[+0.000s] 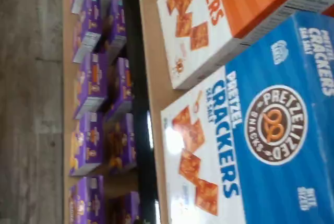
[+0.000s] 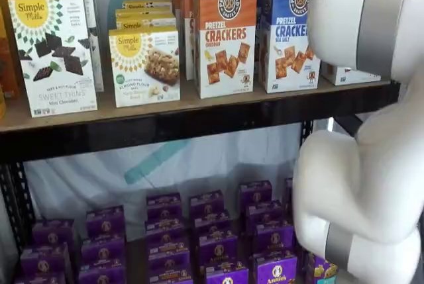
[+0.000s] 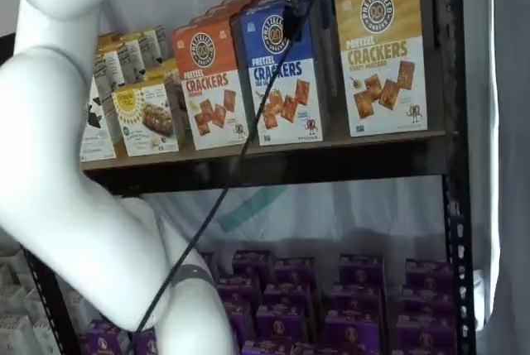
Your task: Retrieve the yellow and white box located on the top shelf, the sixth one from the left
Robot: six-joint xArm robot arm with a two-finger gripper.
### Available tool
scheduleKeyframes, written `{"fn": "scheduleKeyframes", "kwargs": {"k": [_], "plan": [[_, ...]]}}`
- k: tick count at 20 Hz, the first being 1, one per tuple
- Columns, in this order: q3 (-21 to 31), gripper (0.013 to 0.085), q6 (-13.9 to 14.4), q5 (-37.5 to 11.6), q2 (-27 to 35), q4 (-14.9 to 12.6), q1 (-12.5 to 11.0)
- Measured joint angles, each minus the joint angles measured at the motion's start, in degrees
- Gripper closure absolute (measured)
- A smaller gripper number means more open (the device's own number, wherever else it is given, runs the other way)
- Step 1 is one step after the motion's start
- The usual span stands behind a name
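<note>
The yellow and white box (image 3: 381, 57) stands upright at the right end of the top shelf (image 3: 290, 165), next to a blue Sea Salt cracker box (image 3: 281, 82). In a shelf view my arm (image 2: 371, 132) hides it. The black fingers of my gripper (image 3: 289, 3) hang from the upper edge in front of the blue box, left of the yellow box, with a cable beside them. No gap or held box shows. The wrist view, turned on its side, shows the blue box (image 1: 261, 140) and the orange Cheddar box (image 1: 219, 20) close up.
The orange Cheddar box (image 2: 225, 36) and white Simple Mills boxes (image 2: 56, 52) stand to the left on the top shelf (image 2: 199, 122). Purple boxes (image 2: 212, 237) fill the lower shelf. A black upright (image 3: 455, 206) stands just right of the yellow box.
</note>
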Motion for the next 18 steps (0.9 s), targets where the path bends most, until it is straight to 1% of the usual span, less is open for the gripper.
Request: {"fn": "scheduleKeyframes", "kwargs": {"k": [6, 8, 14, 16, 18], "plan": [[1.6, 0.013, -1.7, -5.9, -0.5, 3.5, -1.3], [1.3, 0.013, -2.6, -7.9, 0.1, 4.1, -1.6], [2.3, 0.013, -6.4, -15.8, 1.0, 4.3, -0.9], [1.1, 0.013, -6.7, -16.6, 2.4, 3.4, -0.3], [-0.4, 0.013, -6.5, -16.8, 3.8, 1.7, 0.6]]}}
